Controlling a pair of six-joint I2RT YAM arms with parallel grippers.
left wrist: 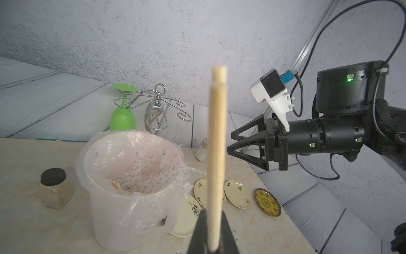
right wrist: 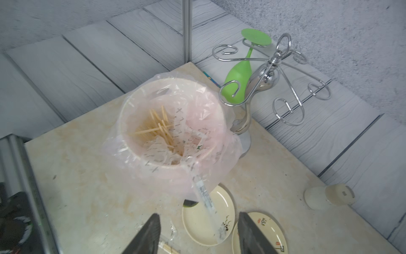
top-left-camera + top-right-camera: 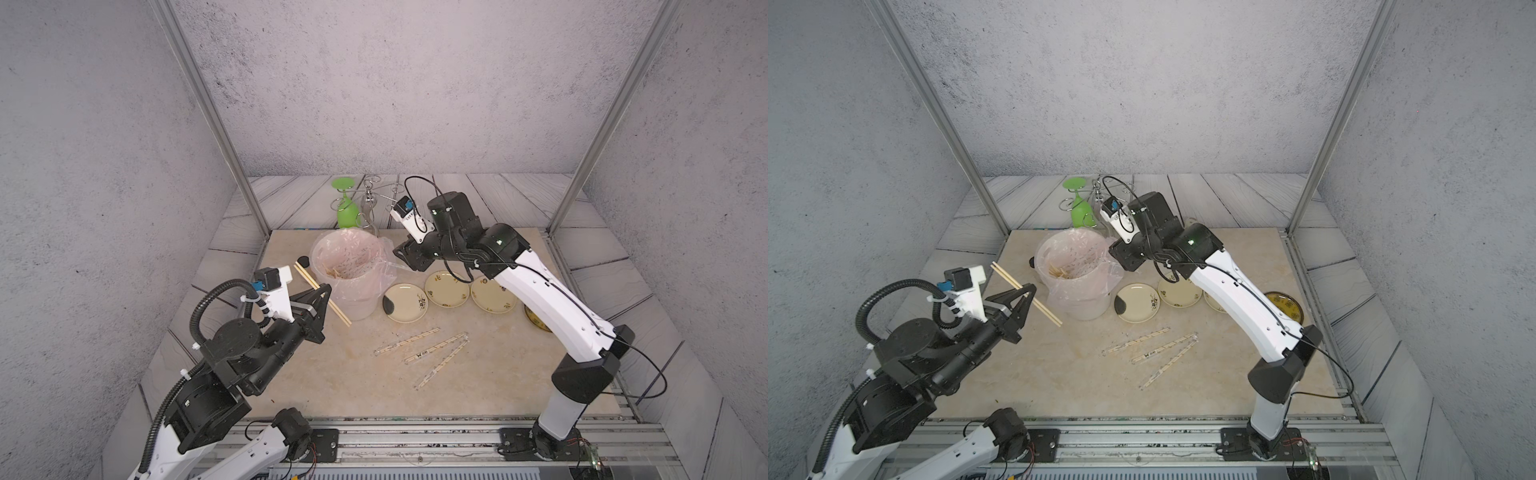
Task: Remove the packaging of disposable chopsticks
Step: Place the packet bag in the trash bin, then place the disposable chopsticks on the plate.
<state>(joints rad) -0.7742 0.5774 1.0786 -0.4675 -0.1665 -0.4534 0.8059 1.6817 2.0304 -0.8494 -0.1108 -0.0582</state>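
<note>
We locate one empty sleeve of packaging (image 2: 203,193) draped over the rim of the lined bin (image 2: 129,110), extending outward toward the right gripper (image 1: 230,140), whose fingers stand apart. Beside the bin, the left gripper (image 3: 327,287) has its fingers clamped on a bare pair of disposable chopsticks (image 3: 306,276). Three wrapped pairs (image 3: 436,347) lie on the table (image 3: 332,374), on the robot's side of the bin.

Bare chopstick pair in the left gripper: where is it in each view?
In a top view: chopstick pair left of centre, in left gripper.
In a top view: same.
Left wrist: mid-picture, close.
Right wrist: not in it.
Shared landmark: pink-lined bin.
</note>
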